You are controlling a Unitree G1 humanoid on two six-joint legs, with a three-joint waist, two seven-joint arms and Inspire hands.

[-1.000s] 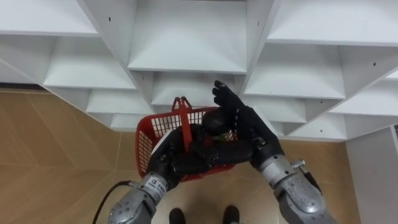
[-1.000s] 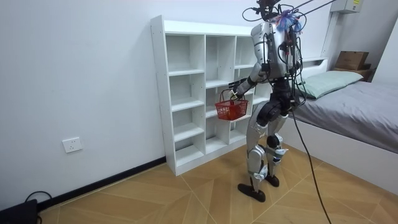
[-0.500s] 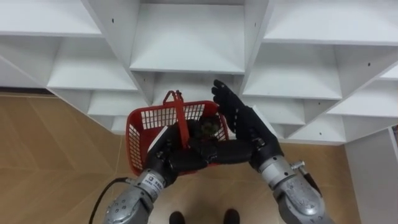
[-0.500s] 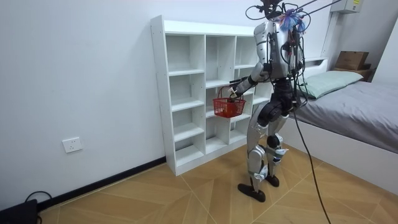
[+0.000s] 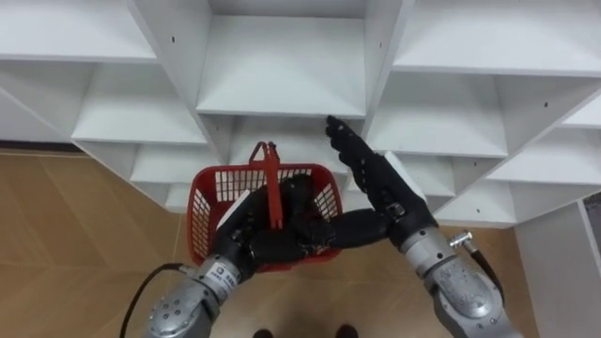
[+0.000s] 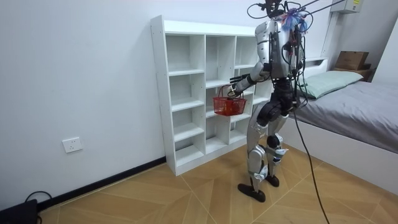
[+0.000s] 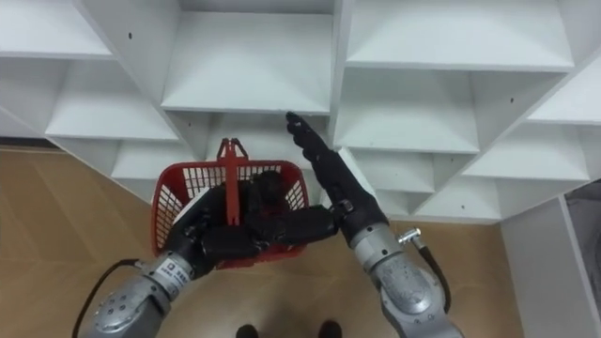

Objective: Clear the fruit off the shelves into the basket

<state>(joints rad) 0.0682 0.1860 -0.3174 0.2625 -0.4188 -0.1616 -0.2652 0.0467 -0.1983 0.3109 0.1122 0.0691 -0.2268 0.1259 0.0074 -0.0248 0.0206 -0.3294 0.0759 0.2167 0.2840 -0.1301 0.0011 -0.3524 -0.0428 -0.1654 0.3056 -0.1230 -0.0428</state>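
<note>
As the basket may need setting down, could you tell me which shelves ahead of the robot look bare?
The middle shelf beyond the basket is bare between its two uprights, and so are the left shelf and right shelf beside it. It is crowded at the basket: the left hand grips it and the open right hand lies along its right side.

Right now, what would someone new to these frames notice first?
The red basket, gripped at its near side by the left hand, stands out against the white closet directly before the robot. The right hand extends alongside the basket's right rim, fingers straight, toward the shelves. A bed lies at the room view's right.
</note>
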